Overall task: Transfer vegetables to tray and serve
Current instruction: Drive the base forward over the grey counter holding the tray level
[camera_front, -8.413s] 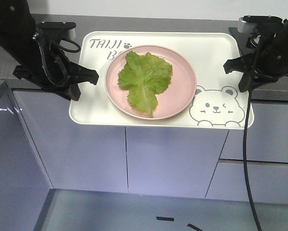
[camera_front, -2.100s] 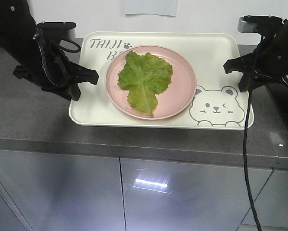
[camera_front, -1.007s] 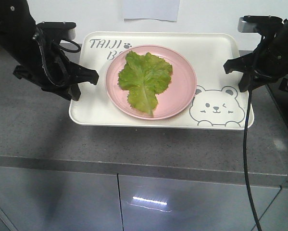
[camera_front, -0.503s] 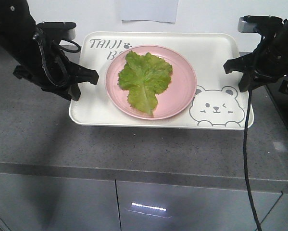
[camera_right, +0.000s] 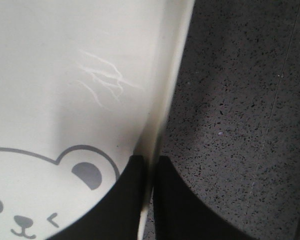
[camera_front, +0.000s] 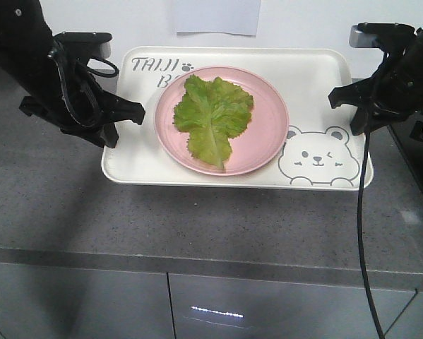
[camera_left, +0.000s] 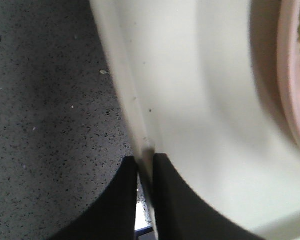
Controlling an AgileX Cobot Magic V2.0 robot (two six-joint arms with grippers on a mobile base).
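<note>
Cream-white, the tray [camera_front: 317, 78] lies over the grey speckled stone table [camera_front: 197, 212], casting a shadow along its near edge; it is held well clear of the stone. A round pink plate [camera_front: 264, 134] sits at the tray's centre, covering part of the "TAIJI" lettering [camera_front: 155, 65] in the tray's far left corner. One bright green lettuce leaf [camera_front: 212, 116] lies flat on the plate, its pale rib running toward the tray's near edge. The winking bear drawing [camera_front: 318, 159] fills the tray's near right corner. The left hand [camera_left: 144, 160] is closed on the tray's left rim, one black finger on each side. The right hand [camera_right: 150, 160] pinches the tray's right rim the same way, beside the bear's ear.
</note>
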